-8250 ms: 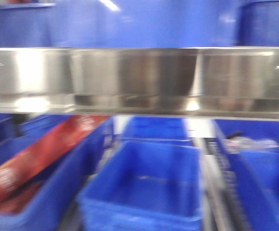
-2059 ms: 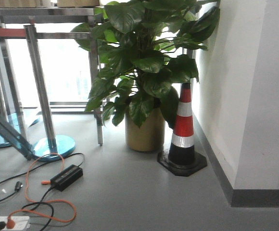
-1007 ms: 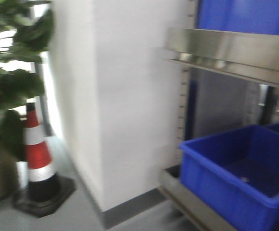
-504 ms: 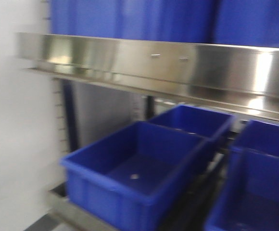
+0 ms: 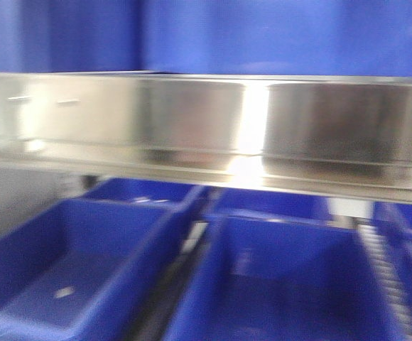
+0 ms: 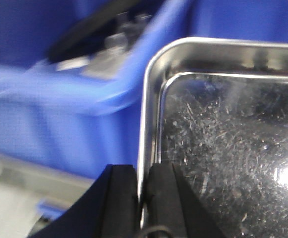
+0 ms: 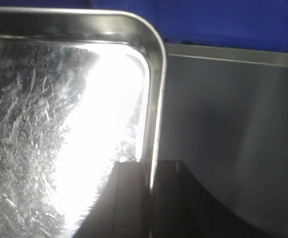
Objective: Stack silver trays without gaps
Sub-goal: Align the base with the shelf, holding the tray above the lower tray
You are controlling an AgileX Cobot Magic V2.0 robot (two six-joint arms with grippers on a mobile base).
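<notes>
Now the left gripper (image 6: 143, 191) is closed on the rim of a shallow, scratched silver tray (image 6: 223, 139) of shiny steel, at the right of its frame, beside a blue plastic bin (image 6: 59, 104). Similarly the right gripper (image 7: 151, 198) pinches the rim of the silver tray (image 7: 59, 124) at lower centre of its frame.
</notes>
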